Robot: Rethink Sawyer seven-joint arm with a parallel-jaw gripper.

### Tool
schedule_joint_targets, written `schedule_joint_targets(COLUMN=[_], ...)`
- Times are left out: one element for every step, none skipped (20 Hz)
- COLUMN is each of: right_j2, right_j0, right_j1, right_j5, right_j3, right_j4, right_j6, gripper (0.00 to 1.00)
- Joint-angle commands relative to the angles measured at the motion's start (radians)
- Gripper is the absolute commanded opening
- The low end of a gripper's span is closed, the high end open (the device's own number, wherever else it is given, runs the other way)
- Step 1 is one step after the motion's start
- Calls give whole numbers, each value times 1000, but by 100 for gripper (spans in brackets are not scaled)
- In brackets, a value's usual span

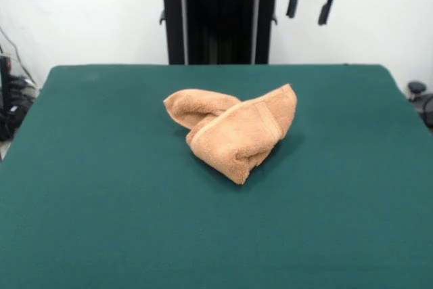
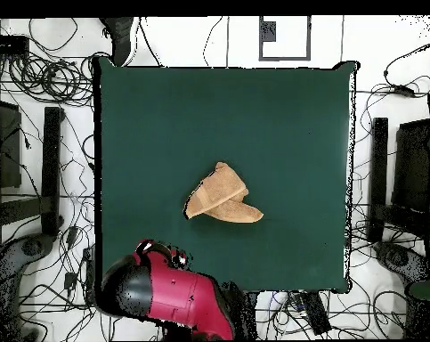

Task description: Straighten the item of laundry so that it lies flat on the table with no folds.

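Folded towel point(image 1: 233, 130) on table point(image 1: 95, 187), underside layers hidden.

The counter point(image 1: 88, 187) is a broad rectangle covered edge to edge in dark green felt-like cloth, smooth and unwrinkled, its far edge running just in front of the black pedestal point(image 1: 220, 21). Only 1 thing lies on it: a small orange-tan terry towel point(image 1: 233, 130), bunched near the middle and a little toward the pedestal side, folded over itself into 2 overlapping lobes with a woven band showing along the upper flap. From above, the towel point(image 2: 222, 198) makes a rough wedge, well apart from every edge of the counter point(image 2: 289, 116).
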Motion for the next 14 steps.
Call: schedule_joint_targets(right_j2=[-150,-133,-107,-93,-87,-93,-128,-141,-185,-168,-162,-156,-150,-163], right_j0=[114,101,79,67,62,66,95,108,149,144,151,159,166,179], right_j1=[198,199,193,191,195,202,213,219,235,227,222,217,212,214], right_j5=[-53,-68,-93,-115,-165,-187,-177,-170,-148,-164,-180,-195,-210,-209], right_j3=[-79,-69,-52,-43,-31,-30,-37,-38,-47,-32,-19,-6,7,8], right_j4=[207,222,245,250,257,257,263,272,291,312,335,359,382,391], right_j6=[577,579,585,581,595,608,645,672,724,748,779,810,841,854], gripper=[100,100,100,100,100,100,100,100,100,100,100,100,100,100])
